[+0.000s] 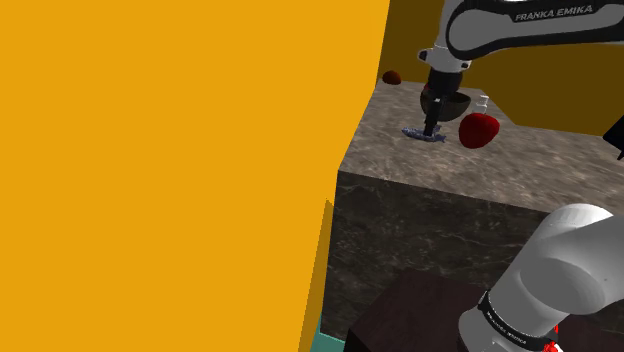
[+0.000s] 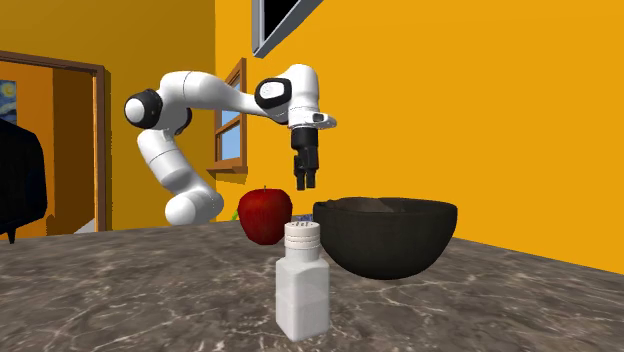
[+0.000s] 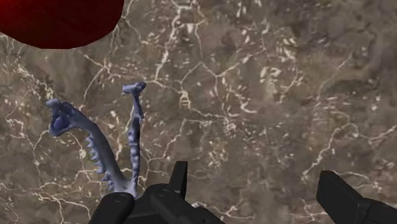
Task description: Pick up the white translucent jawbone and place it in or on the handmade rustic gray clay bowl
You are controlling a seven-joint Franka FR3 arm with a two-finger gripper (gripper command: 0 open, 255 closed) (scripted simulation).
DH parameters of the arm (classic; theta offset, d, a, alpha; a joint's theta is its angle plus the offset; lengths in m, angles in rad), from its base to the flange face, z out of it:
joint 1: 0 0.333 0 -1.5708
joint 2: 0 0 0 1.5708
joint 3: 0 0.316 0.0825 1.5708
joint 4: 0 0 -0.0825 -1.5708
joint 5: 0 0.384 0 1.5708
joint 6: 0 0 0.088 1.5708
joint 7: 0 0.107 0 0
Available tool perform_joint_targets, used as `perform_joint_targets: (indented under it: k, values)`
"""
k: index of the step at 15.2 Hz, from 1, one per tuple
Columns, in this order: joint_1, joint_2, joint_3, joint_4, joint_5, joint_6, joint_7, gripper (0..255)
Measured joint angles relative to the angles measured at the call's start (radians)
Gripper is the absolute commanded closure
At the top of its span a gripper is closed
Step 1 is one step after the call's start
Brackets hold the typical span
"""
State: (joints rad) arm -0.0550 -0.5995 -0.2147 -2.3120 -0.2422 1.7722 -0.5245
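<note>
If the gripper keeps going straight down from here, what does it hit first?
Probably bare countertop. The open gripper points at the marble, and the jawbone lies beside the fingers, not between them, so it would likely be missed.

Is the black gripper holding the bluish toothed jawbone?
No: the black gripper stands open, and the bluish toothed jawbone lies on the brown marbled counter outside its fingers.
</note>
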Motion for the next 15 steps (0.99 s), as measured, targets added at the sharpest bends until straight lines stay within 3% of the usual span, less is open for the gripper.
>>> perform_joint_targets:
  k: [9, 15]
  values:
    - [-0.018, 0.233, -0.128, 0.101, -0.084, 0.173, -0.189, 0]
    - [-0.025, 0.266, -0.151, 0.053, -0.095, 0.259, -0.197, 0]
